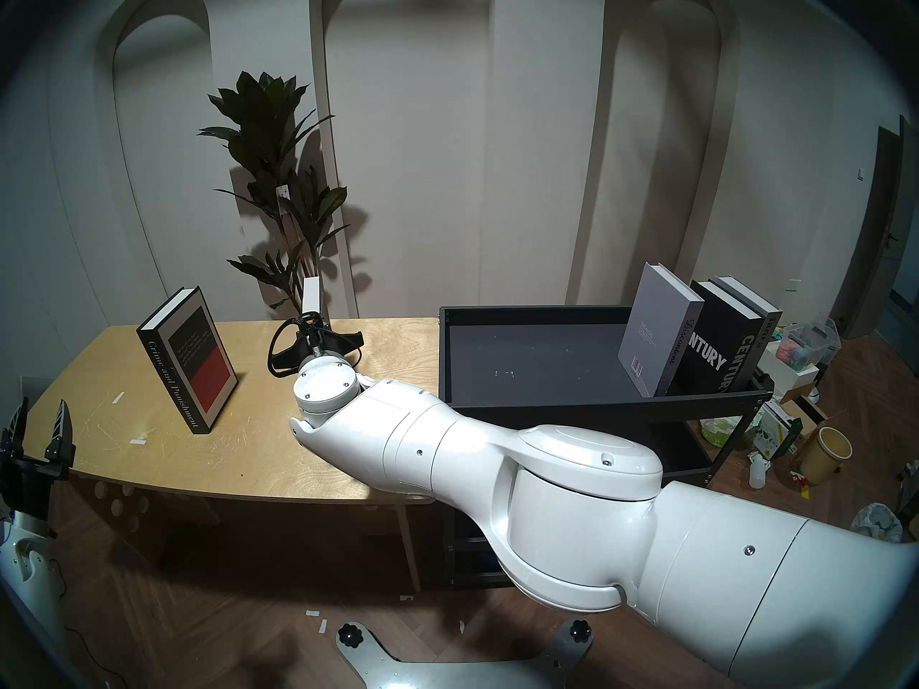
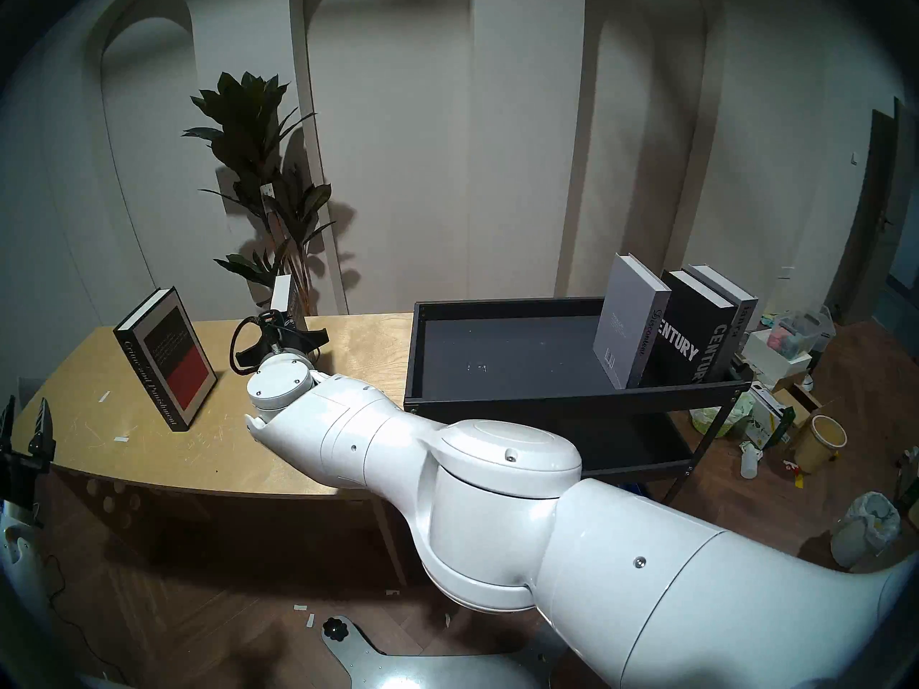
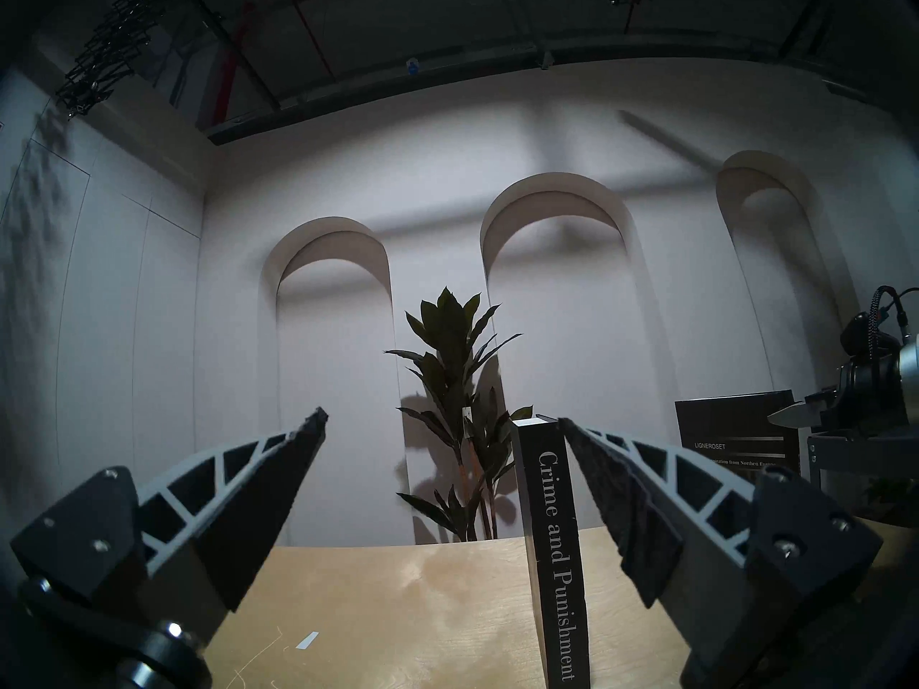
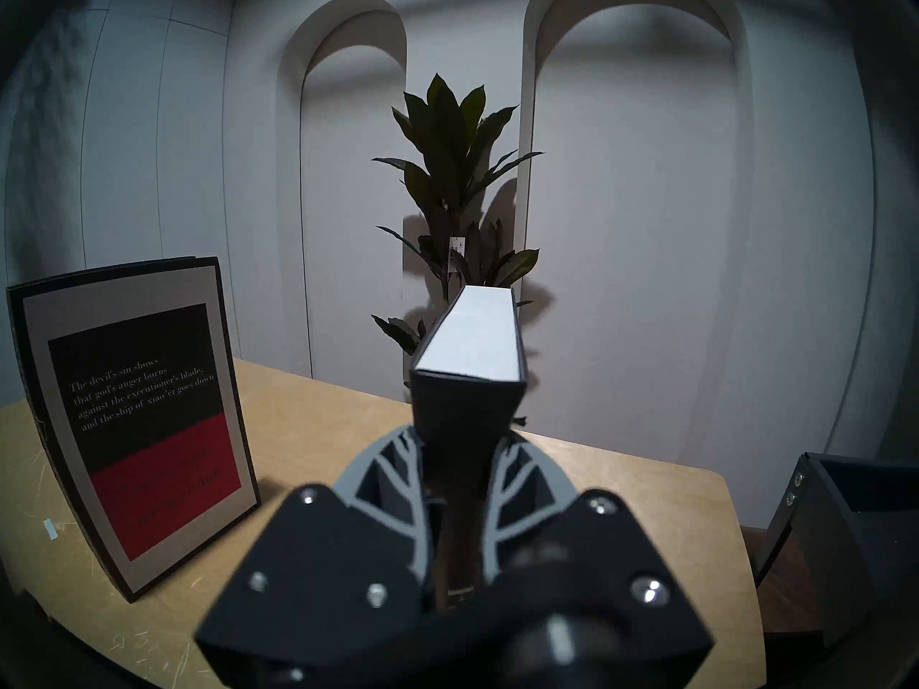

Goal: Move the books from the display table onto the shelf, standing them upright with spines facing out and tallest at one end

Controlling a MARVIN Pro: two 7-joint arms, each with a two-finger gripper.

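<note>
Books split between two places: three stand upright at the right end of the shelf (image 1: 547,397), a grey one (image 1: 656,335), Century (image 1: 721,345) and a thin grey one (image 1: 761,325). Crime and Punishment (image 1: 191,360) stands on the display table (image 1: 248,454). Beyond it the right gripper (image 4: 460,454) is clamped on a dark book (image 4: 470,355), upright near the table's far edge, with a potted plant (image 1: 283,186) behind it. At the table's left edge the left gripper (image 3: 442,424) gapes, holding nothing.
</note>
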